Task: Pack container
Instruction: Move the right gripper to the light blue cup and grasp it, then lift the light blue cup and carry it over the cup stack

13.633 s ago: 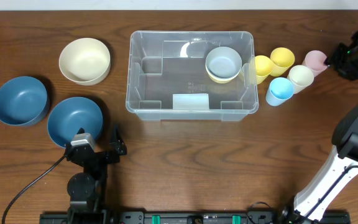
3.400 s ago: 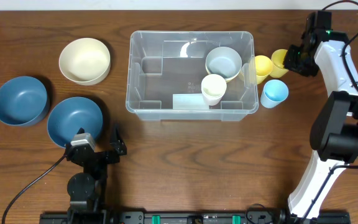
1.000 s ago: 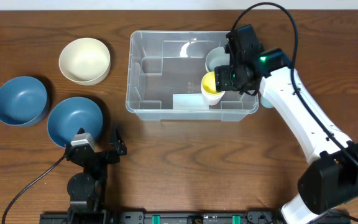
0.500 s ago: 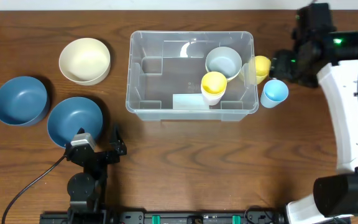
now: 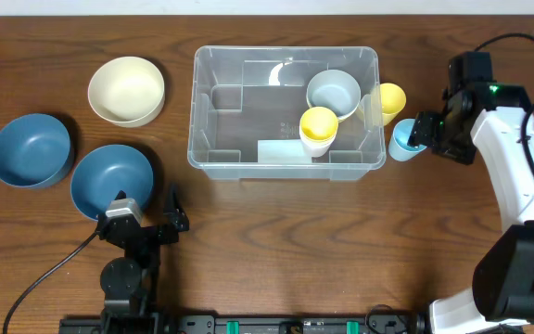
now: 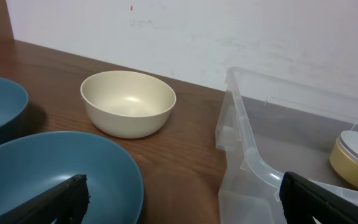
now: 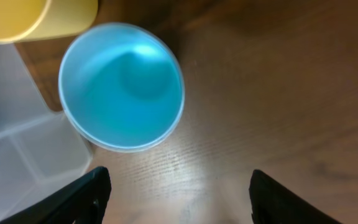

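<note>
The clear container [image 5: 286,52] stands mid-table. Inside it are two nested bowls [image 5: 333,93] and a yellow cup nested in a cream cup [image 5: 319,128]. Outside its right wall stand a yellow cup [image 5: 393,96] and a light blue cup [image 5: 402,141]. My right gripper [image 5: 426,130] hangs open and empty just right of the blue cup. In the right wrist view the blue cup [image 7: 122,87] sits ahead of the open fingers [image 7: 176,199], with the yellow cup [image 7: 36,15] and the container corner [image 7: 23,146] to the left. My left gripper [image 5: 146,227] rests open near the front edge.
A cream bowl [image 5: 126,89] and two blue bowls [image 5: 31,148] [image 5: 111,178] sit left of the container. In the left wrist view the cream bowl [image 6: 128,102] and a blue bowl [image 6: 55,174] lie ahead, and the container wall [image 6: 253,162] is to the right.
My right gripper left the yellow cup nested in the cream cup inside the container, moved out to the right, and now sits open beside the blue cup. The left arm has not moved.
</note>
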Robot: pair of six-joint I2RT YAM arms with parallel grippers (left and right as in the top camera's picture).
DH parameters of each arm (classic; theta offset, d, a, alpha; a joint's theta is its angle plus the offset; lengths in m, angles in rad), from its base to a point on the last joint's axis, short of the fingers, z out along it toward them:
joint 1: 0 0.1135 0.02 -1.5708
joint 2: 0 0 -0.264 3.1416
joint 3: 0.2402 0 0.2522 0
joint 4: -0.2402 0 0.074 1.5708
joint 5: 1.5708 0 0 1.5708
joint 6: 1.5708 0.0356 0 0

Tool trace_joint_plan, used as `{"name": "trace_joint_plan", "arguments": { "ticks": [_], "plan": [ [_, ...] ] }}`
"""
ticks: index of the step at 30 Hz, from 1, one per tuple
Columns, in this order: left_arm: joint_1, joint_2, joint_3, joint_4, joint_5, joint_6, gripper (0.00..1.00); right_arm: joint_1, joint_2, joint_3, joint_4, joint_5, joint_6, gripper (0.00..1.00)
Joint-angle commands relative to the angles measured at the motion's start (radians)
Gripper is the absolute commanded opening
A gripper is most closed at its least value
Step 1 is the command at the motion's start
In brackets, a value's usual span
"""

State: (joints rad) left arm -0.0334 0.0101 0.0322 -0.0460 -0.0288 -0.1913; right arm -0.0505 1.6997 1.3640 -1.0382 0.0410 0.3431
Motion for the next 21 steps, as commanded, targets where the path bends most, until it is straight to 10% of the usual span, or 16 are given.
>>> {"name": "trace_joint_plan", "arguments": {
  "ticks": [1,14,21],
  "plan": [
    [0.004,-0.006,-0.028,-0.025,-0.001,-0.009,0.98,-0.014,-0.004,-0.056,0.06,0.004,0.024,0.72],
    [0.004,-0.006,-0.028,-0.025,-0.001,-0.009,0.98,-0.023,0.002,-0.218,0.304,0.016,0.024,0.59],
    [0.004,-0.006,-0.028,-0.025,-0.001,-0.009,0.98,-0.023,0.002,-0.243,0.337,0.047,0.047,0.22]
  ]
}}
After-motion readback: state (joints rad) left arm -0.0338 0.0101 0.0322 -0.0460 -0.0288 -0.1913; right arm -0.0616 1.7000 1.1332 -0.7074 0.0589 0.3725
